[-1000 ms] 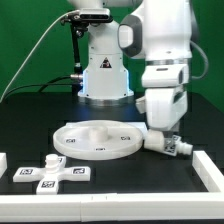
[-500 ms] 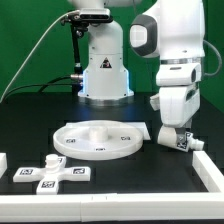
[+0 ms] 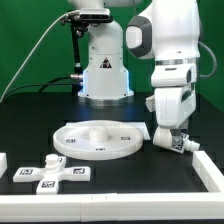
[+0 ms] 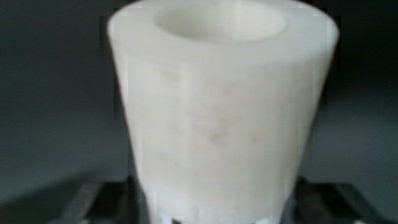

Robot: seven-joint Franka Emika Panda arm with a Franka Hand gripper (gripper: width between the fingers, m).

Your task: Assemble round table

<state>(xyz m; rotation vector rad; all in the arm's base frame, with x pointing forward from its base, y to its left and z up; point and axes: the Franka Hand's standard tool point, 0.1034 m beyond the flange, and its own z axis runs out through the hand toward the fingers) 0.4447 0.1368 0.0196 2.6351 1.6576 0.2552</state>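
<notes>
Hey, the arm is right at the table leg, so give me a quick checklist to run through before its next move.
1. Cylinder leg sits centred between the fingers of the gripper: ok.
2. Jaws clamped firmly on the leg: cannot tell.
3. Round disc lying flat with nothing on it: ok.
4. Leg clear of the disc's rim: ok, there is a gap between them.
5. Cross-shaped foot well apart from the arm, toward the exterior view's left: ok.
</notes>
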